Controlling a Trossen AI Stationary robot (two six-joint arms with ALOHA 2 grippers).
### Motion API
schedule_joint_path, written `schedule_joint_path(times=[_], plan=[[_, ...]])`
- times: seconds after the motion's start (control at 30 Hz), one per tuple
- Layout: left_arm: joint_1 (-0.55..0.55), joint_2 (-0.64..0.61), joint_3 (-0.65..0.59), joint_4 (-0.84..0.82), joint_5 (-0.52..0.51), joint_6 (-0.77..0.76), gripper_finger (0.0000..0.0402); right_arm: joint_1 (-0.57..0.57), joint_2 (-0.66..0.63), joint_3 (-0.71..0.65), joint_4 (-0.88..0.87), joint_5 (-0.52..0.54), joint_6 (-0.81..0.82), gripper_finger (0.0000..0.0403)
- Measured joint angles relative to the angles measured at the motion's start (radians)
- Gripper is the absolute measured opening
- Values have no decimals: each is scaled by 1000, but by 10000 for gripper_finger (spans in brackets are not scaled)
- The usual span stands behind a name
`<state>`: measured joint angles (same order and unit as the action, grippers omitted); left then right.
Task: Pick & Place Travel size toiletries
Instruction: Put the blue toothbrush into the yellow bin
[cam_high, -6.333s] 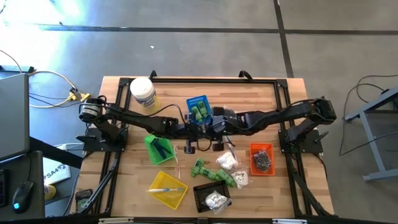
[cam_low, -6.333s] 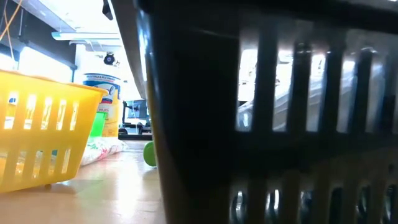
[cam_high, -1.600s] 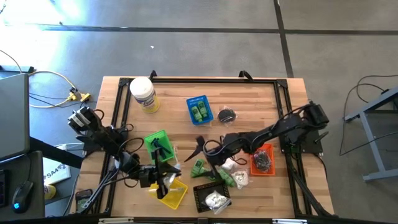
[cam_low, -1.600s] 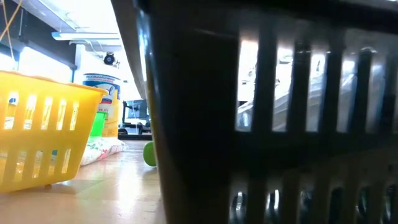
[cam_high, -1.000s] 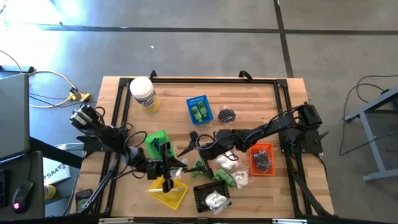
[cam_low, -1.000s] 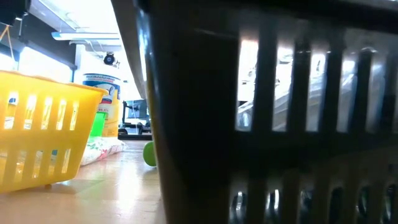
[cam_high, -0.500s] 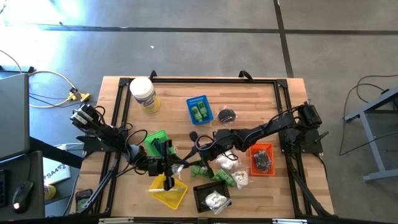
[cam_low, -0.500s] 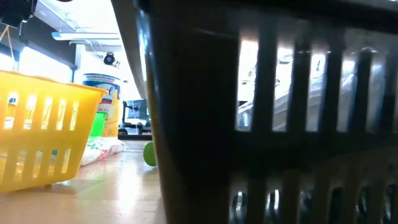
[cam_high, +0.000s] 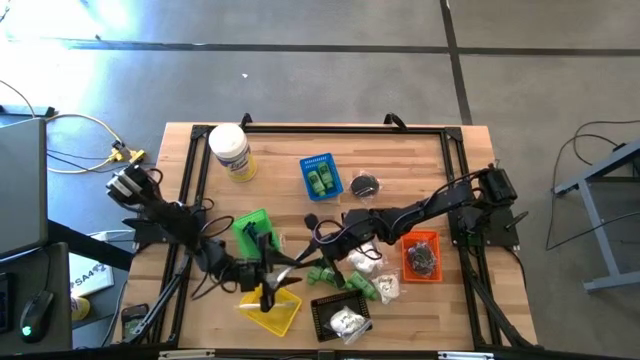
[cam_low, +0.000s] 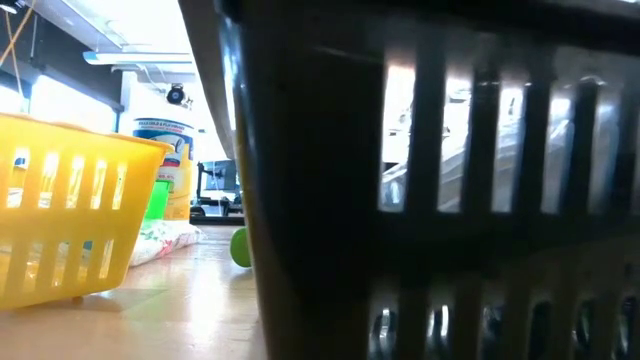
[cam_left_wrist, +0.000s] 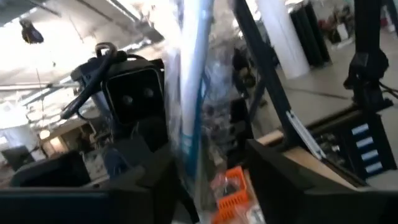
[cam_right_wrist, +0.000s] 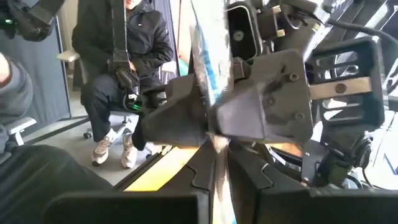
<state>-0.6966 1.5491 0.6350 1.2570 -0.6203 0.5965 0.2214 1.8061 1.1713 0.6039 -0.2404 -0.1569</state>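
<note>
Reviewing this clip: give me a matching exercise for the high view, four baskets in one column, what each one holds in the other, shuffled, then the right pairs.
Things:
1. blue basket
2. orange basket
3. black basket
4. green basket

Contents:
A. white soft packets
B. a dark item, too small to name
C. bright green little bottles
D. small dark pieces

Pairs: 1-C, 2-D, 3-A, 4-B
</note>
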Motion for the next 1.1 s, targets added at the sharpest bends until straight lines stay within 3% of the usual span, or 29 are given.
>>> schedule_joint_path(times=[0.07,0.27,0.4,0.5,0.67,0.77,0.93,1.1], plan=[[-34,-35,0,-63,-56,-12,196,0,0,0,2,1,-2,12],[-180,-145,0,-302,-358,-27,242,-2,0,0,-23,12,4,26],[-308,-243,-1,-539,-623,-50,240,-2,-6,0,-79,12,4,23],[-373,-340,-16,-705,-707,-121,208,-2,-11,1,-125,9,5,14],[-348,-576,-73,-905,-643,-234,82,7,-11,1,-169,7,26,20],[-244,-740,-100,-1044,-492,-324,15,14,-11,1,-214,6,41,24],[-38,-974,-140,-1257,-214,-481,5,26,-11,1,-270,24,76,13],[82,-1106,-184,-1273,-181,-555,10,36,-3,3,-284,66,142,16]])
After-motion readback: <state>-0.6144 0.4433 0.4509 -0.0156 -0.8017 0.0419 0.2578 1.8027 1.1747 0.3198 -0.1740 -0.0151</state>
